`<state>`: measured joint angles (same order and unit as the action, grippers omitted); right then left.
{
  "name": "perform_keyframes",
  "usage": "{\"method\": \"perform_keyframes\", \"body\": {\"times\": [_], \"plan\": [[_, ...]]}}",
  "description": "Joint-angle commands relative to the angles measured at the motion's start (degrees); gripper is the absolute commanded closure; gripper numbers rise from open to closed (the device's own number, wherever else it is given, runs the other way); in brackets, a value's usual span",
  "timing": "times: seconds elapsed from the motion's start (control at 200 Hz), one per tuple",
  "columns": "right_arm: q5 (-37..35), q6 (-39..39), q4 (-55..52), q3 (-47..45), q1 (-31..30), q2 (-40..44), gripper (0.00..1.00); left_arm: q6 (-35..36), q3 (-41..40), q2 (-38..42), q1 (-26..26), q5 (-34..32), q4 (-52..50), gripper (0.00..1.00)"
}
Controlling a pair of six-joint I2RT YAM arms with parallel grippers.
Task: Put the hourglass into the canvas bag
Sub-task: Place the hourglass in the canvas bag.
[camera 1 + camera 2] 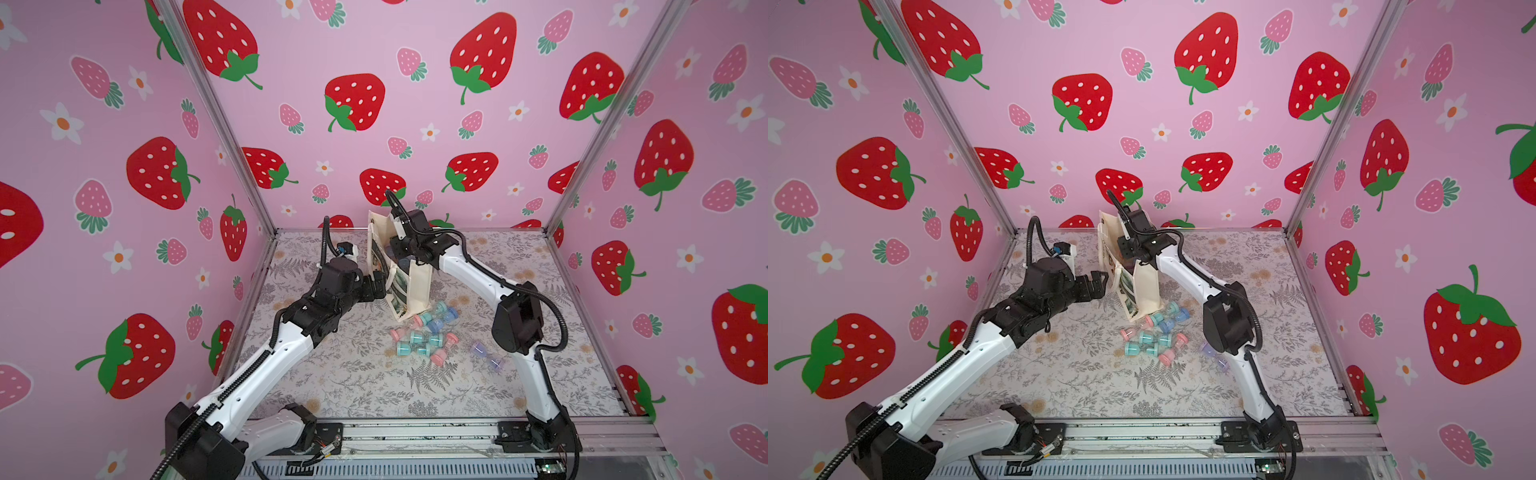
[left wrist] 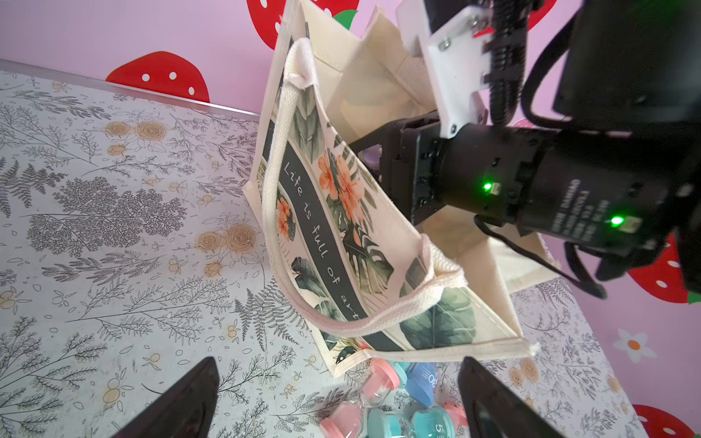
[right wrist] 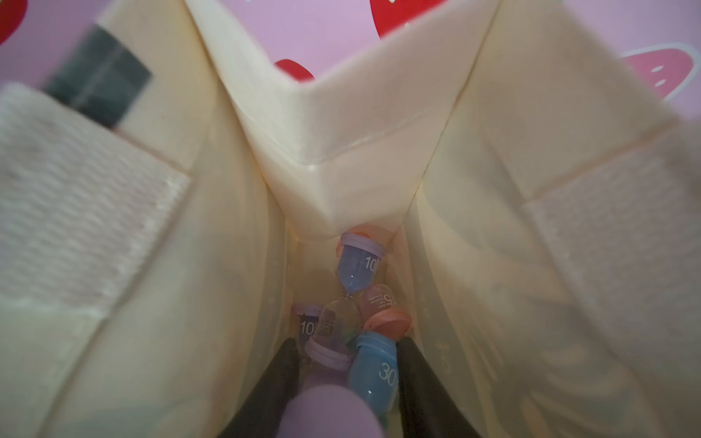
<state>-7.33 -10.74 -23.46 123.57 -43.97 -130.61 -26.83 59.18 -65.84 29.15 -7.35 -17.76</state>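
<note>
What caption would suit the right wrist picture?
Right gripper, inside the canvas bag, holds a purple hourglass above other hourglasses.

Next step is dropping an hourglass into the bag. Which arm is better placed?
Right. The right hand is inside the cream floral canvas bag, shut on a lilac plastic hourglass; the left hand hangs open and empty outside.

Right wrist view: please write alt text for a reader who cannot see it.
Looking down inside the boxy cream canvas bag, the black right gripper is closed on a blurred lilac plastic hourglass. Beyond it, other small hourglasses lie at the bag's bottom: a violet one marked 10, a pink-capped one and a blue one marked 30.
</note>
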Motion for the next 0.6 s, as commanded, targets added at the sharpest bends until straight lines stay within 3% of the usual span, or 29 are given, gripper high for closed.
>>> {"method": "perform_keyframes", "body": {"times": [0.0,0.28,0.59], "plan": [[-1.95,1.39,0.45,3.49,-0.15,-2.32,0.55,-0.20,0.15,0.19,-0.32,-1.68,0.85,0.01],[-2.30,2.57,1.01,3.69,-0.39,-3.57,0.49,-0.87,-0.82,0.85,-0.32,-2.17,1.25,0.01],[0.36,2.83,1.51,1.28,-0.45,5.11,0.26,-1.26,0.14,0.84,-0.36,-0.58,0.52,0.01]]}}
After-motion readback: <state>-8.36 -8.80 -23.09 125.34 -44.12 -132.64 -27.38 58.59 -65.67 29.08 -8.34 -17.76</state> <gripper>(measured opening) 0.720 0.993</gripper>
